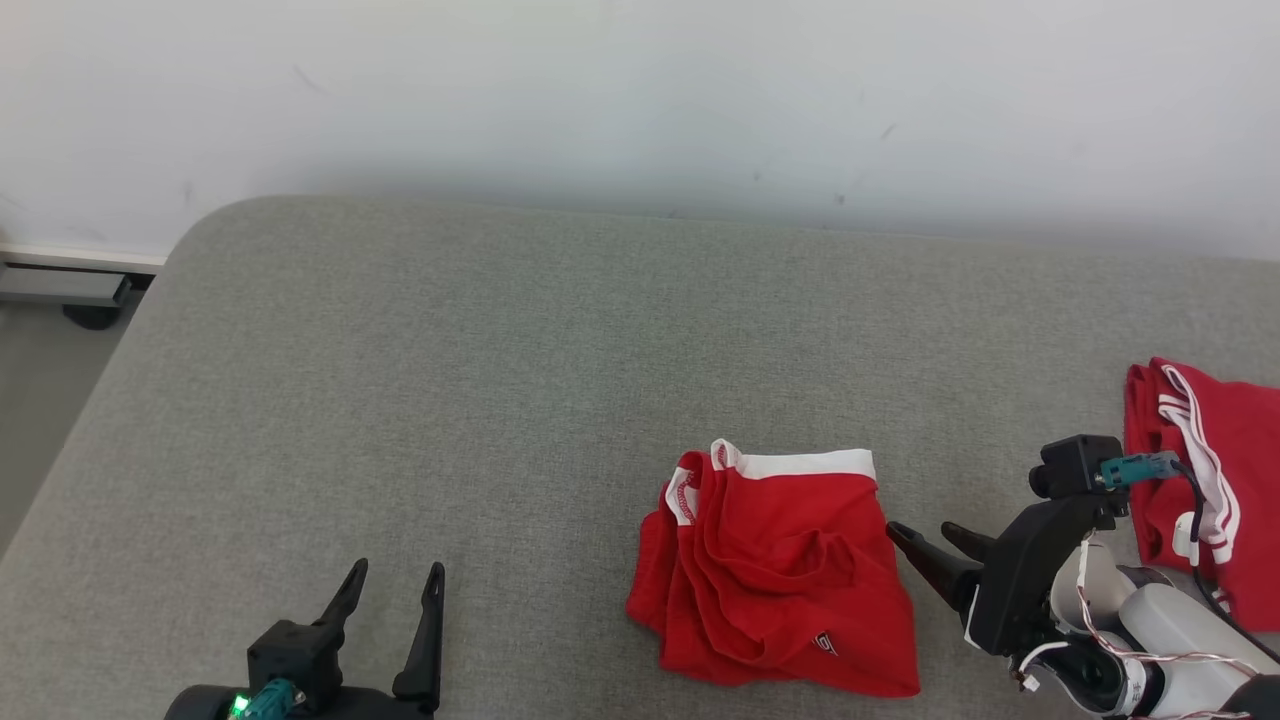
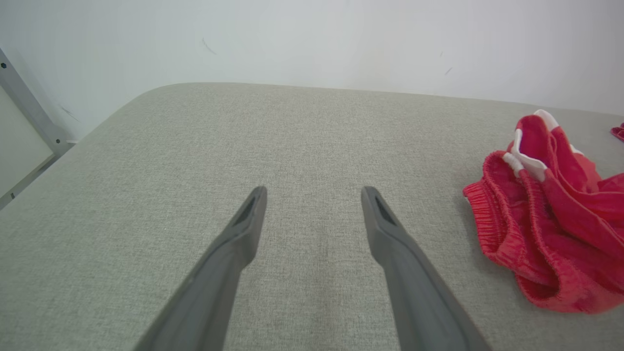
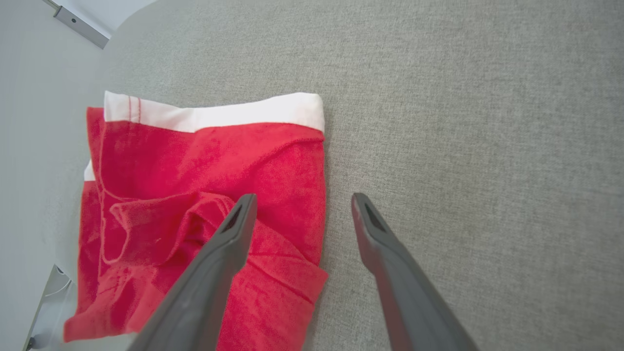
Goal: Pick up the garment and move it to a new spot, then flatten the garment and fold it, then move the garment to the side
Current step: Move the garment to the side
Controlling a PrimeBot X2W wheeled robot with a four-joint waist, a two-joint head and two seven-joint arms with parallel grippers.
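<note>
My right jaws stand apart just beside the red garment [image 1: 780, 570], my left jaws apart well left of it; its hem logo [image 1: 825, 643] is unreadable.

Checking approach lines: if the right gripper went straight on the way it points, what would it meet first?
Most likely the near edge of the red shorts: the open right gripper points at them, one finger over the cloth, the other over the grey cushion. Its height above them is unclear.
</note>
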